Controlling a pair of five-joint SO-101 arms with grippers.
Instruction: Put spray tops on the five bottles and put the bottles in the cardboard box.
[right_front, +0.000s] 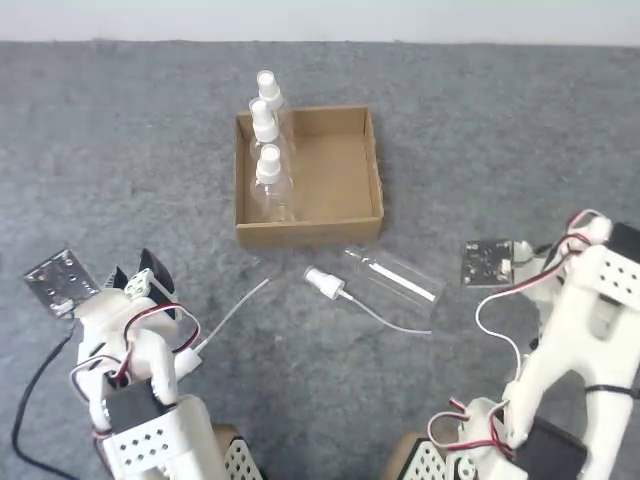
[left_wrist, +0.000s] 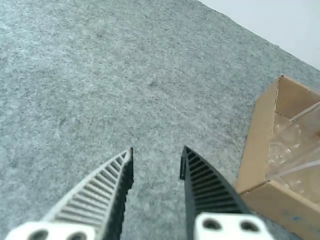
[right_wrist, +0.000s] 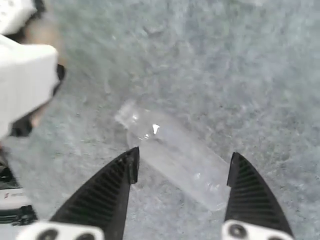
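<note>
The cardboard box (right_front: 330, 175) sits mid-table with three clear bottles standing along its left wall, each with a white spray top (right_front: 268, 164). A fourth bottle (right_front: 395, 277) lies capless on the carpet in front of the box. Beside it lies a loose spray top (right_front: 324, 282) with its long tube. Another spray top (right_front: 203, 347) lies near the left arm. My left gripper (left_wrist: 157, 150) is open over bare carpet, left of the box (left_wrist: 257, 140). My right gripper (right_wrist: 184, 156) is open, and a fifth bottle (right_wrist: 150, 132) shows between its fingers, on the carpet beyond them.
Grey carpet covers the table. The right half of the box is free. A blurred white arm part (right_wrist: 25, 80) shows left of the fifth bottle in the right wrist view. Both arm bases stand at the near edge.
</note>
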